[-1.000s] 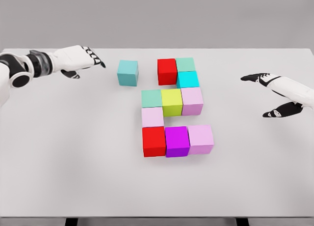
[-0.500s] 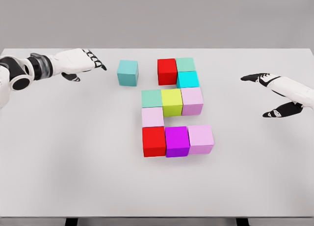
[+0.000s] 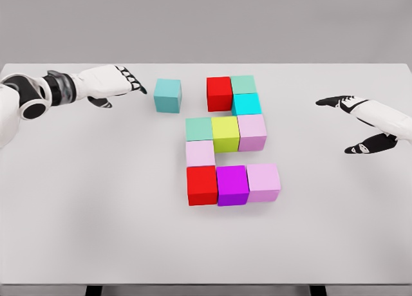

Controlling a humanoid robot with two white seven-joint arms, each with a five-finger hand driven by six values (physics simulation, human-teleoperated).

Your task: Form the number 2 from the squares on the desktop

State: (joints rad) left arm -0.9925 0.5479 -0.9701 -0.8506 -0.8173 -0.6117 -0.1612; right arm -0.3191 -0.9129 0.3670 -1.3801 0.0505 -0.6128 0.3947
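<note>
A loose teal cube [image 3: 168, 94] stands alone on the white table [image 3: 96, 199], left of the block cluster. The cluster has a red cube [image 3: 219, 93], a green cube [image 3: 243, 84] and a cyan cube [image 3: 247, 104] on top. Below them come a green [image 3: 199, 129], yellow-green [image 3: 225, 134] and pink cube [image 3: 252, 132], then a pale pink cube [image 3: 200, 153]. The bottom row is red [image 3: 202, 185], purple [image 3: 232, 185], pink [image 3: 264, 182]. My left hand [image 3: 119, 85] is open, its fingertips just left of the teal cube, apart from it. My right hand [image 3: 360, 125] hovers open at the right.
The table's far edge runs just behind the cubes. Plain grey wall lies beyond it.
My left hand has slid right toward the teal cube, closing most of the gap. The right hand and all cubes have stayed put.
</note>
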